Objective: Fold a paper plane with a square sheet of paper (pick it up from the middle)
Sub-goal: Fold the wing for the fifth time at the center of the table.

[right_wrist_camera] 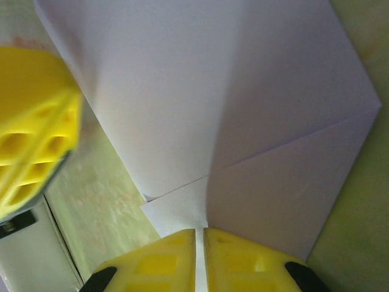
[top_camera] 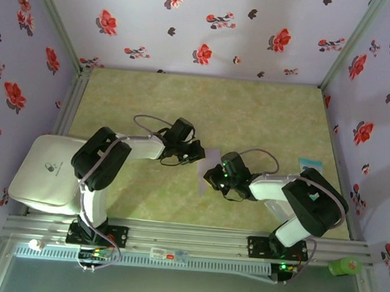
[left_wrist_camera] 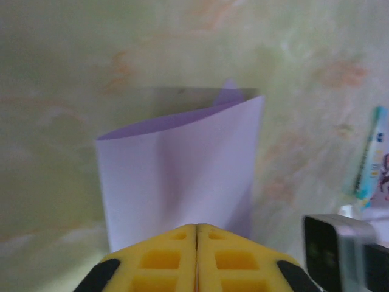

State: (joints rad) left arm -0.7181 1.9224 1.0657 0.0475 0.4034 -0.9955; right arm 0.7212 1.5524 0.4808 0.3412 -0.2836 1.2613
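Note:
The square sheet of paper (top_camera: 212,154) is pale lavender and lies on the table between my two grippers. It is bent into a curve (left_wrist_camera: 182,164), and diagonal creases and folded flaps show on it (right_wrist_camera: 200,91). My left gripper (top_camera: 200,154) (left_wrist_camera: 196,226) is shut beside its near edge, yellow fingers pressed together. Opposite it, my right gripper (top_camera: 211,176) (right_wrist_camera: 199,230) is slightly open over the other edge, with a strip of paper in the thin slit between its jaws. A left finger (right_wrist_camera: 36,121) appears blurred at the left of the right wrist view. The paper plane is still being folded.
A small light-blue card (top_camera: 309,163) (left_wrist_camera: 374,158) lies on the table right of the arms. A white pad (top_camera: 46,170) sits at the left edge. A green object (top_camera: 345,266) rests on the front rail. Flowered walls enclose the greenish table (top_camera: 253,110).

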